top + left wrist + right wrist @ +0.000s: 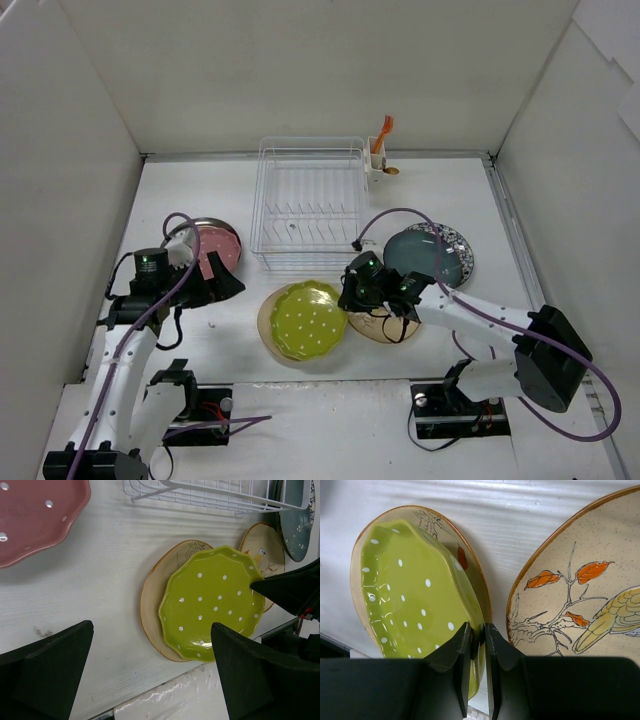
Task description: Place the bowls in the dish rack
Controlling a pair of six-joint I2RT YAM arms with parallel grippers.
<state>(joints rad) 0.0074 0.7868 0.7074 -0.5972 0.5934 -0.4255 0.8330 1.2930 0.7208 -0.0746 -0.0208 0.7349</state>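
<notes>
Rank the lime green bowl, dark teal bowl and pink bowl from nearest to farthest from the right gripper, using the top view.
1. lime green bowl, its rim clamped in the right gripper
2. dark teal bowl, just beyond on the right
3. pink bowl, far over on the left

- The lime green bowl (307, 320), scalloped with white dots, lies on a cream bowl (152, 595) near my side of the table. My right gripper (477, 630) pinches its rim.
- A second cream bowl (580, 590), printed with a bird and orange leaves, sits just right of it.
- A dark teal bowl (425, 255) rests on a grey speckled bowl (462, 248).
- A pink dotted bowl (218, 248) lies at the left.
- The white wire dish rack (308, 205) stands behind them.
</notes>
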